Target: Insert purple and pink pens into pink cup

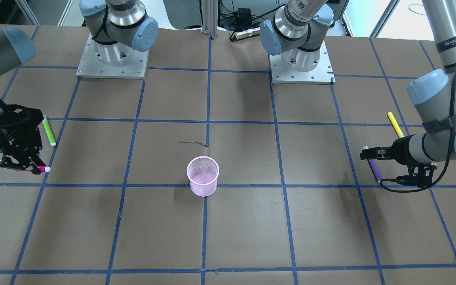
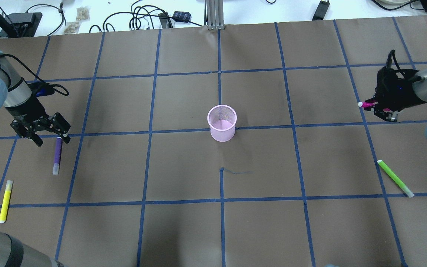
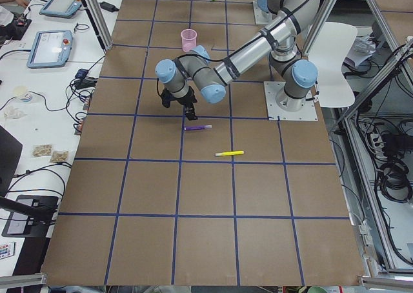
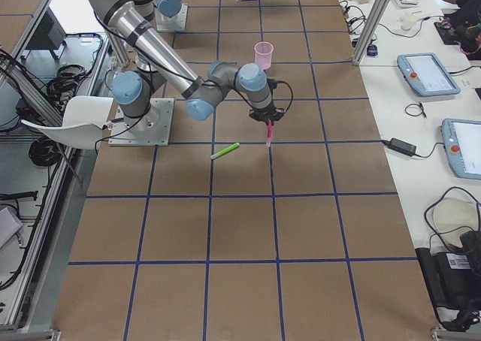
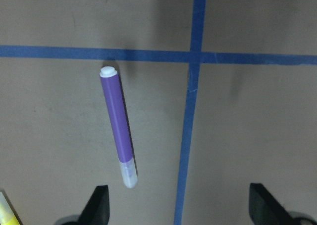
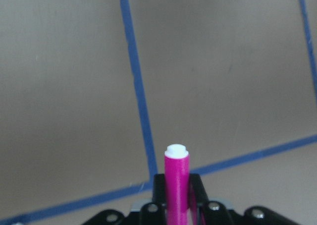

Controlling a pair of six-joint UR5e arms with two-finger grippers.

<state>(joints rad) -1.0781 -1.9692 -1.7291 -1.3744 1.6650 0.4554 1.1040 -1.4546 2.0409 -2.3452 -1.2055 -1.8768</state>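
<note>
The surface (image 2: pixel 184 230) was brown, marked with a blue tape grid (image 2: pixel 219 71). White benches (image 3: pixel 39 80) alongside carried tablets (image 4: pixel 428 72) and cables (image 2: pixel 135 22). A white chair (image 3: pixel 335 48) stood at the surface's edge.

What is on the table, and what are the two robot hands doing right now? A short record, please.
pink cup: upright, empty, middle of the table
pink pen: clamped in right gripper
purple pen: lying flat on table, by left gripper
left gripper: open, holding nothing
yellow pen: on table, robot's left side
green pen: on table, robot's right side
pens in cup: none yet
</note>
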